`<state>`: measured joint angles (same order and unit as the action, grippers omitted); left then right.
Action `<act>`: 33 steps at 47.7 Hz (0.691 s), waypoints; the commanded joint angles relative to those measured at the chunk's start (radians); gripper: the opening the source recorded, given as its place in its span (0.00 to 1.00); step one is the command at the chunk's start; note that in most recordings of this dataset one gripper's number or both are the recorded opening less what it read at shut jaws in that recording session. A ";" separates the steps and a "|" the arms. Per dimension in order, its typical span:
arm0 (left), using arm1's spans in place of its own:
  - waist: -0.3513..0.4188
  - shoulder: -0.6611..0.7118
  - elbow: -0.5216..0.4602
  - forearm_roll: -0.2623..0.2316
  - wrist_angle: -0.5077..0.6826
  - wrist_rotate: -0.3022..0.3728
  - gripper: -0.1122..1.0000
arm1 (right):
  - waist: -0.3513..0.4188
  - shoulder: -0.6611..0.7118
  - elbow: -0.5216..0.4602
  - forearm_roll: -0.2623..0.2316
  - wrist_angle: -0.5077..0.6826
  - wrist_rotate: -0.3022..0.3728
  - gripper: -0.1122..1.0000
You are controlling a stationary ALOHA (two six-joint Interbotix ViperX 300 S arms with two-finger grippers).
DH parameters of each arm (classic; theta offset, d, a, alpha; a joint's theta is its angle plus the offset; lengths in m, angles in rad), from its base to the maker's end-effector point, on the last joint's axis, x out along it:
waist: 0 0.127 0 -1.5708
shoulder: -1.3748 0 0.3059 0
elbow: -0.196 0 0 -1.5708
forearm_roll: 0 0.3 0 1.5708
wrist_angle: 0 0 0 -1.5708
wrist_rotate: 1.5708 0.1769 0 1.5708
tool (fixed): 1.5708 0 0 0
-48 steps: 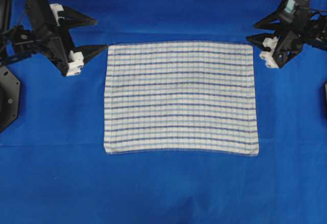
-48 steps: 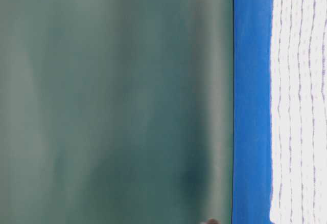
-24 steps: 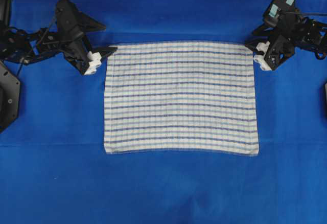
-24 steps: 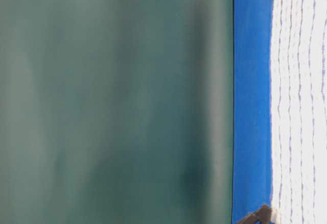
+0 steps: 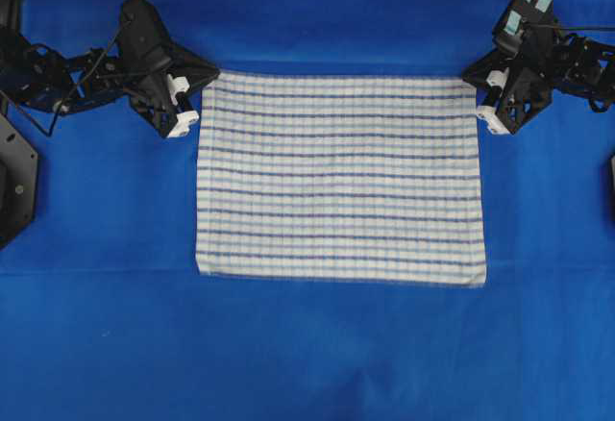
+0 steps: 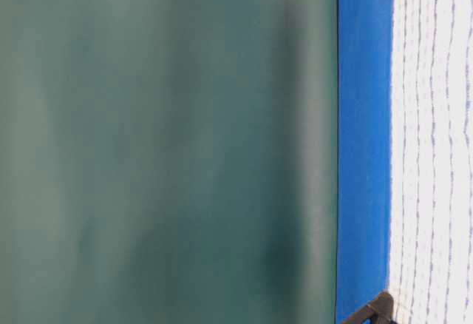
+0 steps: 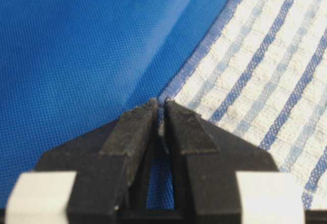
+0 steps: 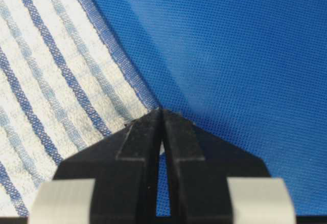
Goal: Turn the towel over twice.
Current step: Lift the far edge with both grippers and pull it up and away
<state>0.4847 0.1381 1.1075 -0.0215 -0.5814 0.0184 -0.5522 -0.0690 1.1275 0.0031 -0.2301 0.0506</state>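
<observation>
The towel (image 5: 341, 181) is being shown flat on the sheet (image 5: 307, 354), flanked at its far corners by the left gripper (image 5: 205, 85) and right gripper (image 5: 474, 85).

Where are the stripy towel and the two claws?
towel (image 5: 341, 179), overhead view, middle of the cloth.
left claw (image 7: 159, 112), left wrist view, between its closed tips.
right claw (image 8: 162, 115), right wrist view, between its closed tips.

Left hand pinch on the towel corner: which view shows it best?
Left wrist view: the left hand is shut on the towel corner, hem between the tips. Overhead shows that hand at the corner, contact unclear. Table-level shows a dark tip at the towel's edge.
</observation>
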 commanded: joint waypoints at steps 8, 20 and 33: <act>-0.005 -0.002 -0.003 -0.003 0.044 0.005 0.14 | -0.005 -0.015 -0.009 0.000 0.002 0.006 0.13; 0.023 -0.091 -0.009 -0.003 0.089 0.014 0.14 | -0.032 -0.095 -0.018 0.003 0.008 0.008 0.13; 0.061 -0.258 -0.040 -0.003 0.229 0.077 0.14 | -0.094 -0.213 -0.023 0.000 0.048 0.006 0.13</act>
<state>0.5323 -0.0721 1.0876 -0.0230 -0.3804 0.0844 -0.6274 -0.2424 1.1198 0.0046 -0.1902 0.0568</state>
